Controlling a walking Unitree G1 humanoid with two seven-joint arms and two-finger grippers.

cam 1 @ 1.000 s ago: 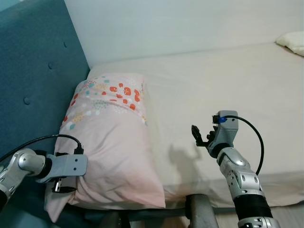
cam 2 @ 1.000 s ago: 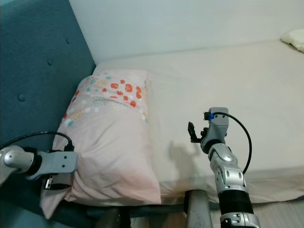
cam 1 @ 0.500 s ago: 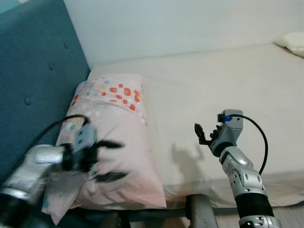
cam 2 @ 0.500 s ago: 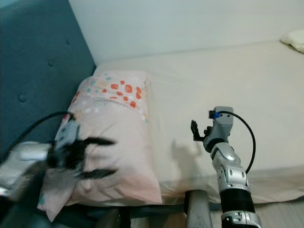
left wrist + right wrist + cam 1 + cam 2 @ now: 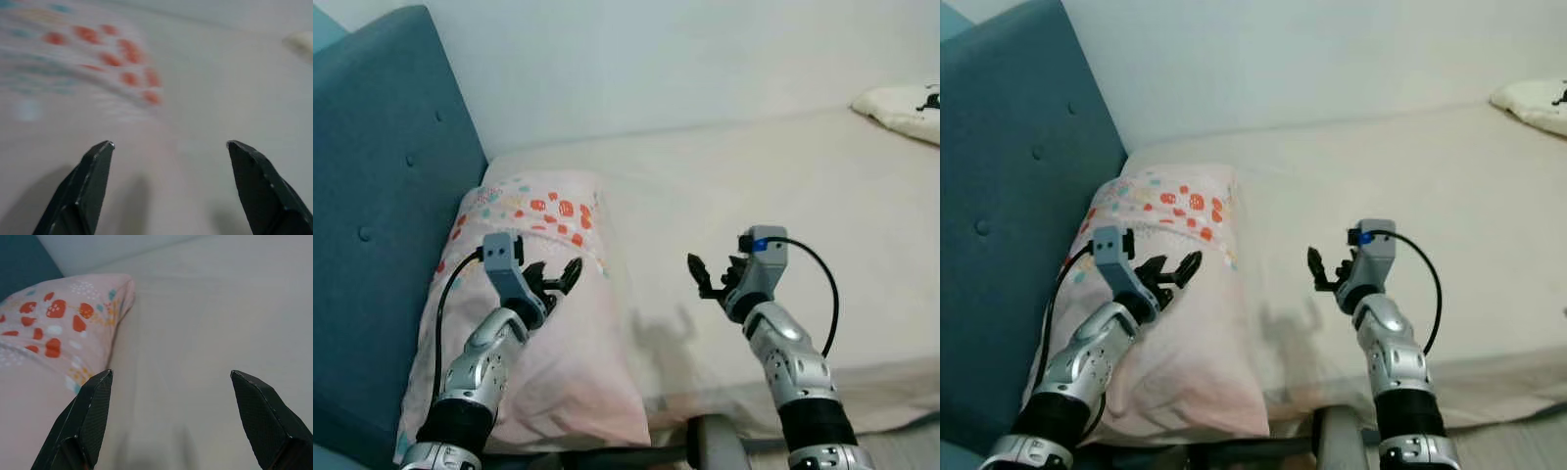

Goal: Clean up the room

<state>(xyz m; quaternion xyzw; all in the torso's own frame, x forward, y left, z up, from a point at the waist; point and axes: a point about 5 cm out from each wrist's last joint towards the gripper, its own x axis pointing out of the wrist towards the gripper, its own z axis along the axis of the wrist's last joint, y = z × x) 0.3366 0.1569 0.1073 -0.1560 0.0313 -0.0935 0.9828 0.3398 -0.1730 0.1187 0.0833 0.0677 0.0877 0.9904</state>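
Headboard [image 5: 372, 196] in blue stands at the far left, and a pink pillow [image 5: 558, 362] with red spots lies against it on the bed [image 5: 783, 186]. Over the pillow's middle the left pincer [image 5: 556, 279] hovers, its fingers spread wide and holding nothing. Well to its right, the right pincer [image 5: 708, 278] hangs above the bare sheet, likewise spread and empty. Another pale pillow [image 5: 901, 103] rests at the far right corner.

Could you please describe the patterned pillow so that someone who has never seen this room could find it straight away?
Start at the teal padded headboard on the left side of the bed. The pink pillow lies on the mattress right beside it, under the left gripper. Its band of red and teal spots sets it apart from the plain cream sheet and the whitish cushion far right.
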